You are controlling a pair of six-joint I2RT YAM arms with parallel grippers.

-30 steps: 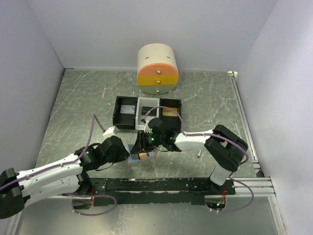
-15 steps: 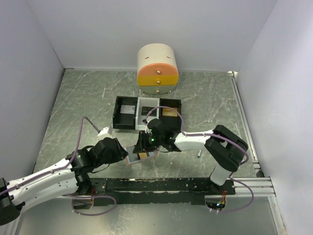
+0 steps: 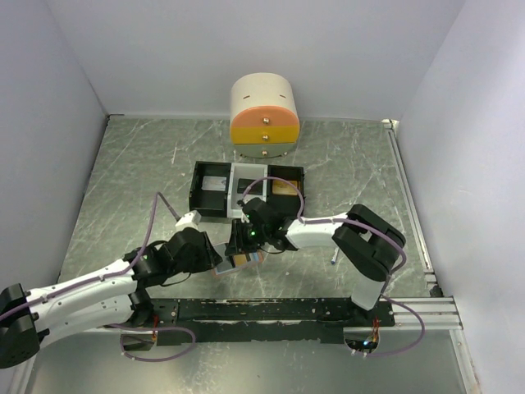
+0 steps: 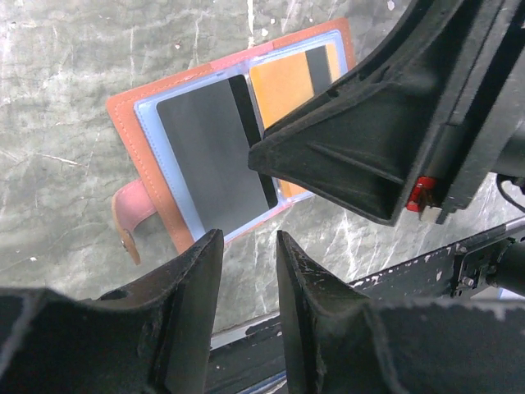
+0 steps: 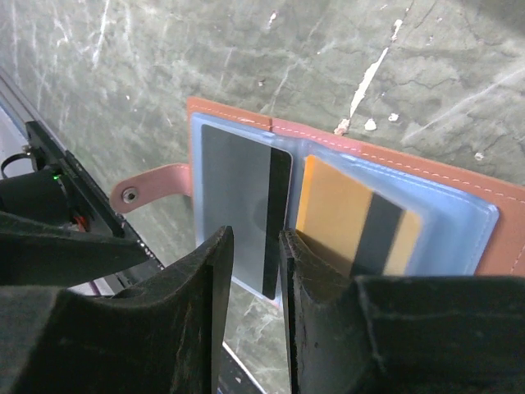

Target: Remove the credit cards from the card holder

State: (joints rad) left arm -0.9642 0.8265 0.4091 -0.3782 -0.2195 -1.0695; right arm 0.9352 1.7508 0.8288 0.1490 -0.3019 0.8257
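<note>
The tan-brown card holder [image 3: 239, 262] lies open on the table, light blue lining up. In the left wrist view the holder [image 4: 123, 123] shows a dark grey card [image 4: 205, 156] in one pocket and an orange-gold card [image 4: 283, 82] in the other. Both also show in the right wrist view: grey [image 5: 234, 189], orange-gold [image 5: 336, 205]. I see no separate black card. My right gripper [image 5: 254, 242] hovers over the holder's middle fold, jaws a narrow gap apart, holding nothing. My left gripper [image 4: 248, 246] sits just near of the holder, slightly open and empty.
A black-and-white compartment tray [image 3: 246, 187] stands just behind the holder. A cream and orange drawer unit [image 3: 264, 119] is at the back. A small pen-like item [image 3: 334, 258] lies to the right. A black rail [image 3: 287, 310] runs along the near edge.
My left arm pulled back to the left, then came forward again to the holder's near-left side. My right arm's elbow shifted left; its gripper stays over the holder.
</note>
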